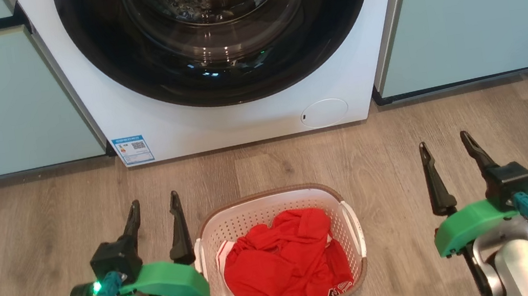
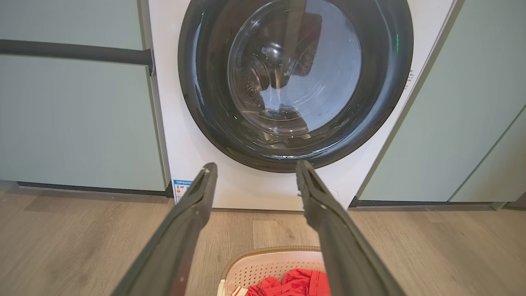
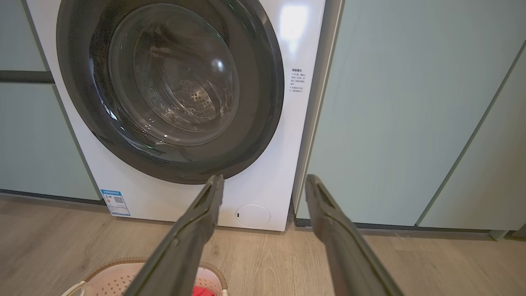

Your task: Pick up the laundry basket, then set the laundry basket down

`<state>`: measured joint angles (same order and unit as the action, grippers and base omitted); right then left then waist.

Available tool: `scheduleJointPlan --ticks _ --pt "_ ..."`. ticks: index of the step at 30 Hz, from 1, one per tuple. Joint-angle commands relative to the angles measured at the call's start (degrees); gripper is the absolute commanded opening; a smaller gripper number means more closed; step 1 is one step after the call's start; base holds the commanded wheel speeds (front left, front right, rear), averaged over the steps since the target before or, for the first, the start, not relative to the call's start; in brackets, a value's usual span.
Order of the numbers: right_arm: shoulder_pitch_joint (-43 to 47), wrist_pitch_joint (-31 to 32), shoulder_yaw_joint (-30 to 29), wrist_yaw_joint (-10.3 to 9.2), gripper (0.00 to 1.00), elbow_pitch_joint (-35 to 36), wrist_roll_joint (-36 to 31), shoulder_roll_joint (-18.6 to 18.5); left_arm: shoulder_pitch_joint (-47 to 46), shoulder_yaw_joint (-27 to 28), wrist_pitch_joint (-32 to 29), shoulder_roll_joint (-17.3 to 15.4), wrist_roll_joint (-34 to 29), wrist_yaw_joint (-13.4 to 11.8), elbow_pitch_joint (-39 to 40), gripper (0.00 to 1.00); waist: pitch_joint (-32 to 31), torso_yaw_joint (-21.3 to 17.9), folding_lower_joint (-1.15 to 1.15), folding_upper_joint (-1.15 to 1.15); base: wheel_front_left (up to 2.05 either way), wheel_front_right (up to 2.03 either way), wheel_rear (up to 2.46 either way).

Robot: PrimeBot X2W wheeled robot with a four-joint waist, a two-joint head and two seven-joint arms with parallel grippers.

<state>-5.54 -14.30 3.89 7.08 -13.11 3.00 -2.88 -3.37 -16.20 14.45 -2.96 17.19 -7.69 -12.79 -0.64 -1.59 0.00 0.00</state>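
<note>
The left gripper [image 1: 154, 199] and right gripper [image 1: 443, 140] are hanging wide and empty, flanking the basket [image 1: 270, 194], probably lining up for its handles [image 1: 356, 225].

The laundry basket [image 1: 253, 220] sits upright on the wood floor [image 1: 47, 225] at six o'clock in the head view, its long axis running three to nine. It has white perforated walls, a brown woven-look rim, and white handles at three and nine o'clock. Red cloth [image 1: 285, 258] with some white beneath is heaped inside, filling it toward six o'clock.
</note>
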Motion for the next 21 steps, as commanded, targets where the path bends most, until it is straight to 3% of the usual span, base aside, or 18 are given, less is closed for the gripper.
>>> scheduleJointPlan --ticks 1,21 --pt "-2.29 -0.7 1.47 0.41 1.0 2.07 0.79 0.0 -1.88 1.49 0.55 0.08 -1.23 -0.55 2.31 1.0 0.06 -0.03 0.0 0.0 0.0 0.0 0.0" --pt "-2.46 -0.7 2.74 0.41 1.0 0.93 0.51 0.0 -1.9 0.84 0.55 0.08 -0.33 0.66 0.04 1.0 0.36 -0.15 0.0 0.0 0.0 0.0 0.0"
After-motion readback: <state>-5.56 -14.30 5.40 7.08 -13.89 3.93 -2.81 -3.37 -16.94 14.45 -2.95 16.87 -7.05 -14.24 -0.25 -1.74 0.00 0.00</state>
